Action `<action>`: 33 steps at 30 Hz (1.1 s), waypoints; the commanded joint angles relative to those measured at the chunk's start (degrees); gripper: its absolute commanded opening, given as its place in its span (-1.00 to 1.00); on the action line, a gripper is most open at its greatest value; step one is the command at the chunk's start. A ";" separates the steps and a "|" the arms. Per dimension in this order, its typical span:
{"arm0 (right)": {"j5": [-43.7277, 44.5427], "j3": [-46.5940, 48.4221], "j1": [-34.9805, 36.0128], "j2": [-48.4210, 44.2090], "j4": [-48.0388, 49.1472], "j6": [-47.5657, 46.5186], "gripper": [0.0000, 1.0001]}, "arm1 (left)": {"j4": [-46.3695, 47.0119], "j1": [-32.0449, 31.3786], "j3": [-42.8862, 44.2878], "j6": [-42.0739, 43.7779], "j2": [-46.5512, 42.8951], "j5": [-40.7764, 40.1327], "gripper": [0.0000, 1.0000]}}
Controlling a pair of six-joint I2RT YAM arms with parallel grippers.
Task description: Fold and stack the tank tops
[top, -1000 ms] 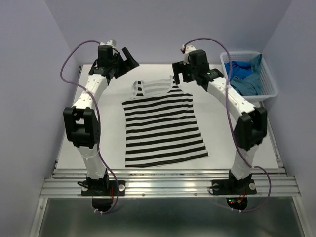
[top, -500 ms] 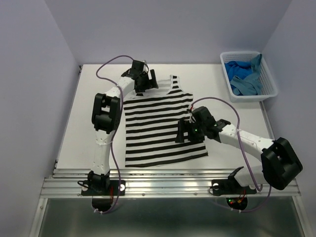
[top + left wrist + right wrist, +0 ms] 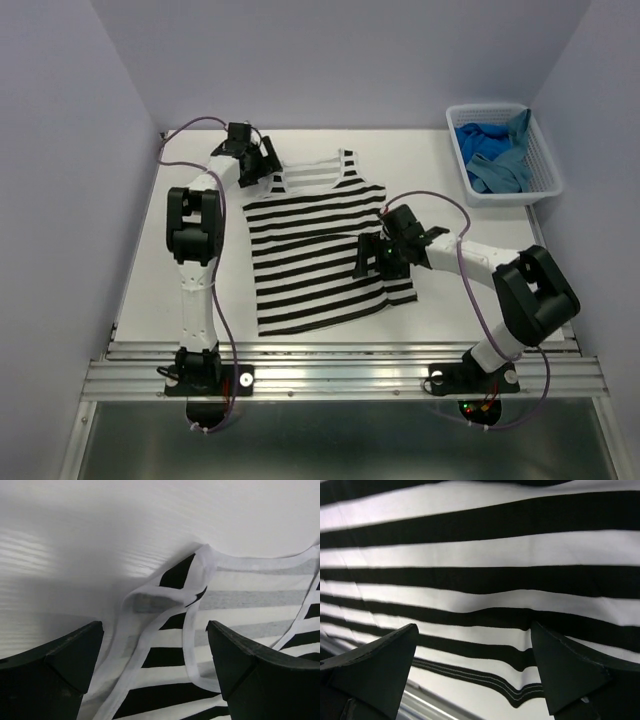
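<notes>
- Left gripper (image 3: 258, 160) at the table's far left, fingers spread wide, holding nothing; it sits low over the left shoulder strap (image 3: 150, 600) of the black-and-white striped fabric tank top (image 3: 310, 250).
- The left wrist view shows that strap's white-edged band crumpled and folded over itself, ahead of the gap between the fingers.
- Striped top lies spread mid-table on the white table (image 3: 430, 170), neckline far, hem near, right side rumpled.
- Right gripper (image 3: 372, 258) fingers wide, nothing held, low over the top's right side near the hem; contact with the cloth: can't tell.
- White plastic lattice basket (image 3: 505, 197) at the far right corner, holding the bunched royal blue top (image 3: 482, 142) and the teal top (image 3: 518, 128).
</notes>
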 commanded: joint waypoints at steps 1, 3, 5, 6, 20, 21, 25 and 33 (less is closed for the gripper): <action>5.28 6.14 -8.74 8.50 -1.87 -8.23 1.00 | 2.28 3.72 -13.15 -2.09 -6.60 -0.92 0.97; 5.10 11.30 -11.64 11.41 -3.00 -14.20 1.00 | 3.27 5.30 -19.41 -3.32 -10.56 -2.94 0.97; 5.35 16.06 -13.14 16.07 -5.37 -17.74 1.00 | 4.32 5.75 -23.36 -4.73 -13.81 -4.17 0.97; 6.23 18.61 -13.76 17.56 -6.43 -18.97 1.00 | 4.32 5.75 -26.77 -5.08 -15.04 -5.57 0.97; 18.19 59.06 -21.94 37.89 -19.62 -41.84 1.00 | 12.68 2.41 -54.06 -6.32 -41.41 -3.64 0.97; 18.11 58.28 -21.94 36.31 -18.75 -41.14 1.00 | 12.06 2.41 -51.71 -5.36 -41.42 -3.74 0.97; 15.21 44.60 -21.33 22.53 -10.61 -35.26 1.00 | 10.75 2.41 -43.79 -3.86 -36.34 -3.65 0.97; 11.87 13.64 -11.06 -3.76 0.51 -22.07 1.00 | 6.26 2.50 -21.66 1.76 -18.93 -3.83 0.97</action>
